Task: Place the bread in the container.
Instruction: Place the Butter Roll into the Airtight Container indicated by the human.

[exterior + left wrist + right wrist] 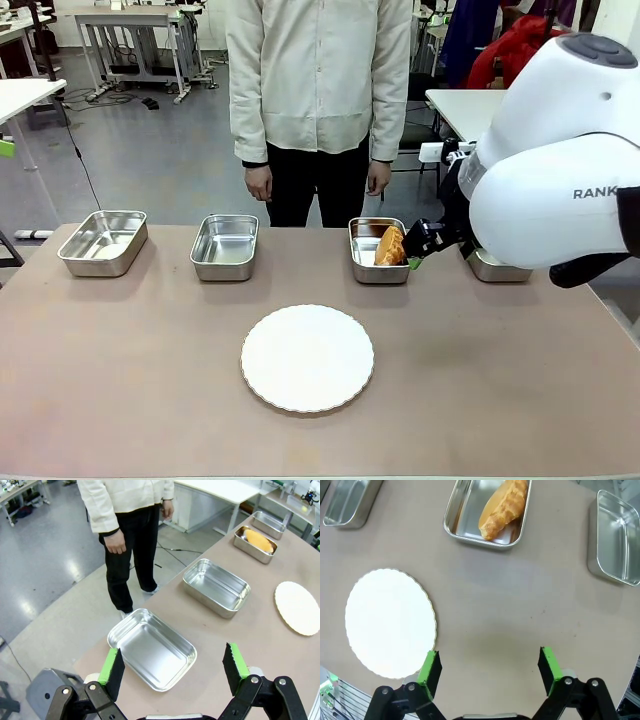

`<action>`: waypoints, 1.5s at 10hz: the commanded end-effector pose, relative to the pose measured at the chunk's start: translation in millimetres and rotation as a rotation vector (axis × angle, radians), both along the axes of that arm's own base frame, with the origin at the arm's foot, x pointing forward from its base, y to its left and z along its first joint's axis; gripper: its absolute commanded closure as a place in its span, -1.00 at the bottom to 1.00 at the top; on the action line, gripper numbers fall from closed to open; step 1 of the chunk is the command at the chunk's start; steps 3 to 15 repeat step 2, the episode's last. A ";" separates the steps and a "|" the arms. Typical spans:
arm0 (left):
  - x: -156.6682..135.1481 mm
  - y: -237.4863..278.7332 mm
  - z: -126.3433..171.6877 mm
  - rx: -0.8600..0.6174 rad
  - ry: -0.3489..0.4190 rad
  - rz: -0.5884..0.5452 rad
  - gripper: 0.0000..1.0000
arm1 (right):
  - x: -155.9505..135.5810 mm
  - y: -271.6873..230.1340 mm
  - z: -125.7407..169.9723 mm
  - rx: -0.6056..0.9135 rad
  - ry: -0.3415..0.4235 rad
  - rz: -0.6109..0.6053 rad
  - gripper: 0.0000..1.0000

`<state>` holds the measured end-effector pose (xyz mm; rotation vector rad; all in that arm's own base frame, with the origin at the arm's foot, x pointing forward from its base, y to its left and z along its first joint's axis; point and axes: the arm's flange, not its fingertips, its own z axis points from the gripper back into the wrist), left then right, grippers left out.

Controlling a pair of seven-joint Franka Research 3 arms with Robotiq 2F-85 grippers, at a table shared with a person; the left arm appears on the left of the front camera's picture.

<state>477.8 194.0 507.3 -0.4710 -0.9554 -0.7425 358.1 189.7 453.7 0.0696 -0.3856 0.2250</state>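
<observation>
We note the golden-brown ridged bread (503,507) lying inside a shiny rectangular steel container (457,517); both grippers' jaws stand apart, holding nothing, above the table (520,595).

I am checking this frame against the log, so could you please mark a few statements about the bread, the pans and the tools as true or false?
1. The bread lies on the white plate. False: it lies in a steel container; nothing lies on the plate.
2. The right tool is open and holds nothing. True.
3. The left tool is shut on a pan. False: it is open, above the nearest pan.
4. Four steel pans stand in a row on the person's side of the table. True.
5. The person's hand is touching the bread. False: both hands hang at the person's sides.
</observation>
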 end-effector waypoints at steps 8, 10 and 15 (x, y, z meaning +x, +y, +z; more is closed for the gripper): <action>-0.9 -0.6 1.6 -0.006 -0.012 -0.003 -1.00 | 1.1 -0.5 0.8 -0.004 -0.010 -0.001 -1.00; -0.9 -0.6 1.6 -0.006 -0.012 -0.003 -1.00 | 1.1 -0.5 0.8 -0.004 -0.010 -0.001 -1.00; -0.9 -0.6 1.6 -0.006 -0.012 -0.003 -1.00 | 1.1 -0.5 0.8 -0.004 -0.010 -0.001 -1.00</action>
